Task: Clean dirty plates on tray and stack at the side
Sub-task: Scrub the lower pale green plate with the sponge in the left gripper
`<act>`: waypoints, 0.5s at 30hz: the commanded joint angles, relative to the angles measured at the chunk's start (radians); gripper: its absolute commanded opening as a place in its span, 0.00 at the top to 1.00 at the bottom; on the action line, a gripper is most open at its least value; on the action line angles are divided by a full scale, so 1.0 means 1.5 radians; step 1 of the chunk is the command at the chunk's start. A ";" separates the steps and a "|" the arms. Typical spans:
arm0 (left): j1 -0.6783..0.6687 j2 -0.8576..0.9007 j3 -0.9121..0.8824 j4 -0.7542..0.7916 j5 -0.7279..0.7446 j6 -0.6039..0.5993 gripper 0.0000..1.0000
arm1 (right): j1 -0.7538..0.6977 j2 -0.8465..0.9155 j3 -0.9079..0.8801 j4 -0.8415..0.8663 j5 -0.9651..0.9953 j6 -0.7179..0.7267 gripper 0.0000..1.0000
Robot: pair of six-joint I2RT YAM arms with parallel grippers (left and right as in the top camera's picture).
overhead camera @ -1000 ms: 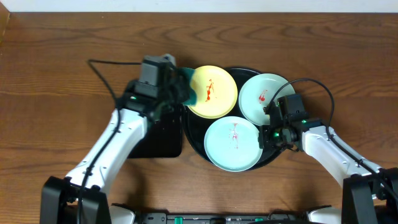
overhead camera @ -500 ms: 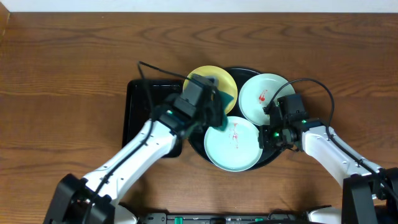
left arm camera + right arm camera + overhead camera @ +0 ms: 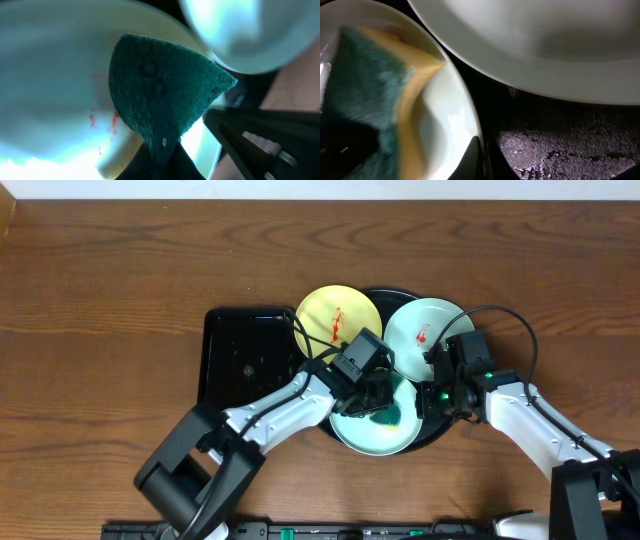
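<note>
On the round black tray (image 3: 378,296) lie three plates: a pale yellow one (image 3: 338,327) with a red smear, a light blue one (image 3: 425,332) with a red smear, and a front light blue plate (image 3: 365,438). My left gripper (image 3: 378,408) is shut on a green and yellow sponge (image 3: 386,418), which presses on the front plate. In the left wrist view the sponge (image 3: 160,95) covers the plate's middle, with red specks (image 3: 92,117) beside it. My right gripper (image 3: 424,397) is shut on that plate's right rim (image 3: 462,120); its fingers (image 3: 474,152) pinch the edge.
A rectangular black tray (image 3: 245,355) lies on the wooden table left of the round tray. My left arm reaches across its near corner. The back blue plate (image 3: 545,45) overhangs close to my right gripper.
My left gripper has carried the sponge from the yellow plate's left edge across to the front blue plate and down onto its middle. The right gripper has held still on the rim.
</note>
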 commanded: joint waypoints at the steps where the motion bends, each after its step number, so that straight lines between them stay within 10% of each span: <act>1: 0.001 0.018 0.000 -0.019 -0.041 -0.051 0.93 | 0.004 0.005 -0.007 0.000 0.002 0.010 0.99; 7: 0.019 0.023 0.000 -0.130 -0.227 -0.042 0.93 | 0.004 0.005 -0.007 -0.001 0.002 0.010 0.99; 15: 0.049 -0.006 0.035 -0.128 -0.116 0.055 0.93 | 0.004 0.005 -0.007 0.000 0.003 0.010 0.99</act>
